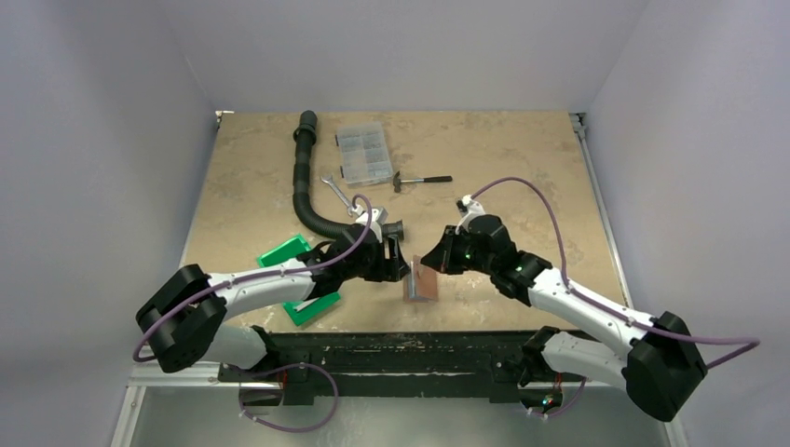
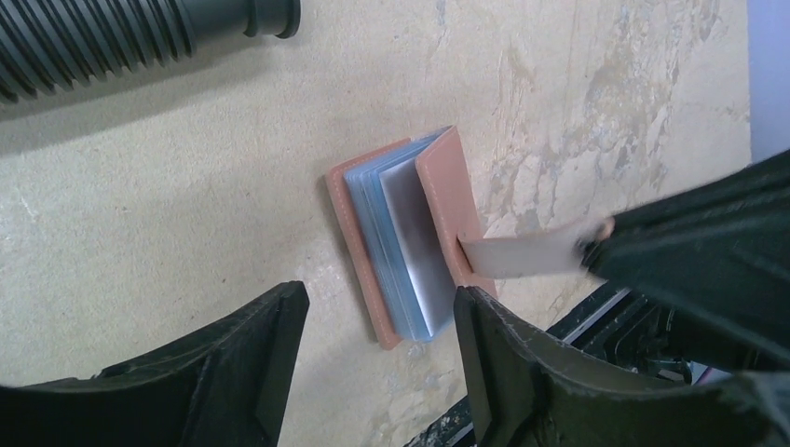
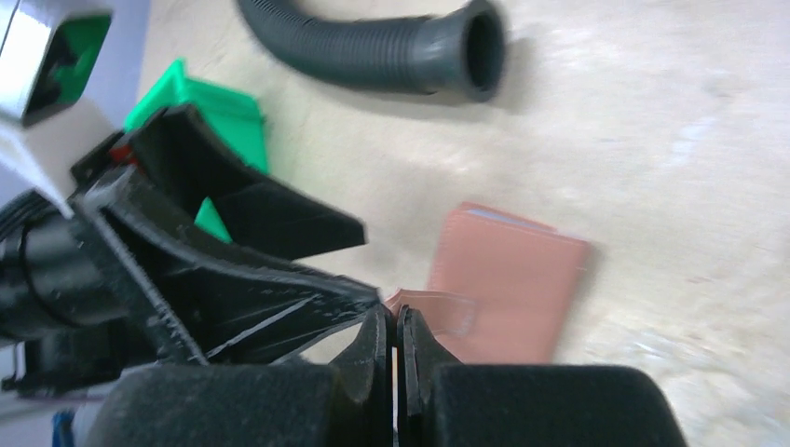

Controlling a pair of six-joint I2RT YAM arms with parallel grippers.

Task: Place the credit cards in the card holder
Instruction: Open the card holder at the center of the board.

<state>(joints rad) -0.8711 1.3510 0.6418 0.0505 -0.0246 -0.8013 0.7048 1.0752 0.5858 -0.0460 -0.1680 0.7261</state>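
Observation:
The reddish-brown card holder lies near the table's front edge, its cover partly lifted, showing grey-blue pockets. My right gripper is shut on the holder's thin closing strap and holds the cover up. My left gripper hovers open just above the holder's near end, with nothing between its fingers. The credit cards are out of view.
A green plastic bin sits under the left arm. A black corrugated hose curves behind. Farther back lie a clear compartment box, a wrench and a small hammer.

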